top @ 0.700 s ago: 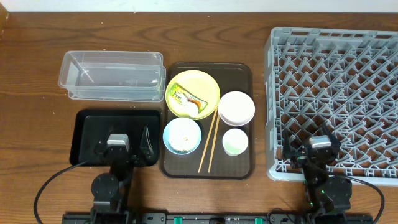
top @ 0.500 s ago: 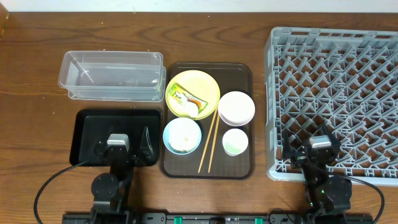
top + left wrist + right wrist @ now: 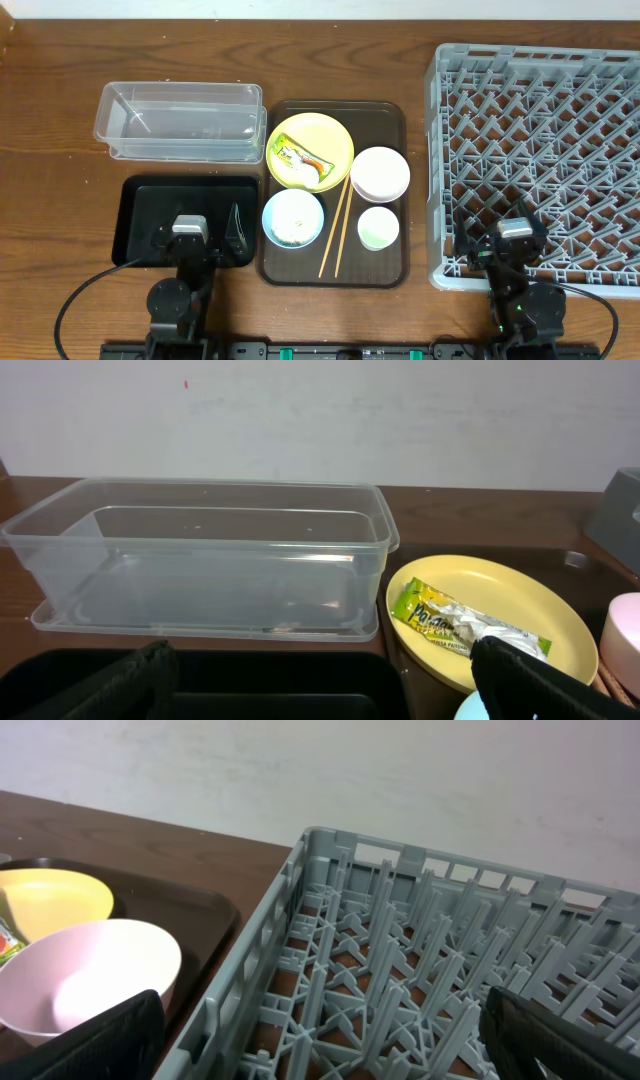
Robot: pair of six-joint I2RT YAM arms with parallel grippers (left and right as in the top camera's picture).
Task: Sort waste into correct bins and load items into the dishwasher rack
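A yellow plate on the brown serving tray holds a yellow-green and orange wrapper and a white scrap; both also show in the left wrist view. A pink-white bowl, a light blue bowl with rice grains, a green cup and chopsticks share that tray. The clear tub and black tray lie left. The grey rack stands right. My left gripper is open and empty over the black tray. My right gripper is open and empty over the rack's near-left corner.
The dark brown serving tray lies between the bins and the rack. Bare wooden table runs along the left side and the back. The rack's left wall rises close to the pink-white bowl.
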